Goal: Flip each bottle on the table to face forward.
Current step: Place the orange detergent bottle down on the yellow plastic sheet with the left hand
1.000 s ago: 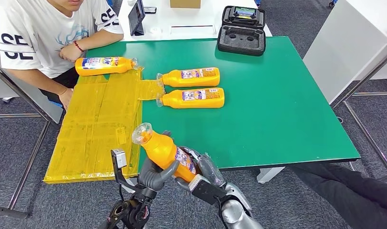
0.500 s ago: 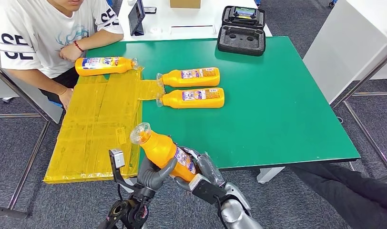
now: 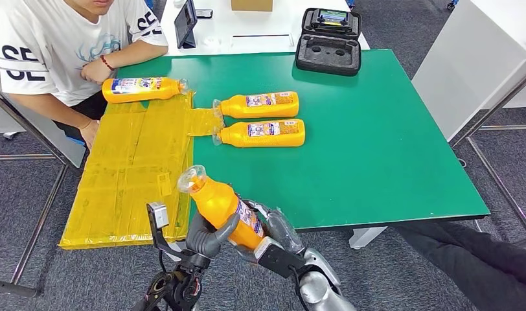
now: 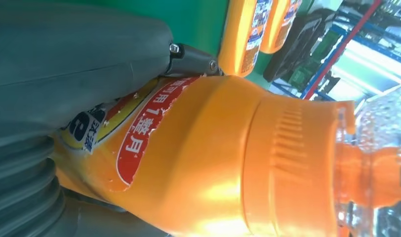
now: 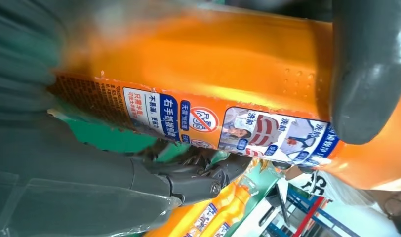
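My left hand holds one orange bottle (image 3: 223,206) just off the table's near edge, tilted, with its clear cap toward the far left. My left hand (image 3: 205,236) grips it from below with the thumb across its body. My right hand (image 3: 273,234) is opening at the labelled lower part. Up close I see the bottle's red label (image 4: 139,133) beside my left hand (image 4: 75,64), and its blue-and-white label (image 5: 267,133) above my right hand (image 5: 65,168). Three more orange bottles lie on their sides: one at the far left (image 3: 142,89) and two side by side mid-table (image 3: 260,104) (image 3: 263,133).
The green table (image 3: 377,149) has a yellow taped sheet (image 3: 134,175) over its left part. A person (image 3: 53,45) sits at the far left corner, arm beside the far-left bottle. An open black case (image 3: 328,42) stands at the back.
The held bottle and both hands have shifted only very slightly. The three bottles on the table lie as before.
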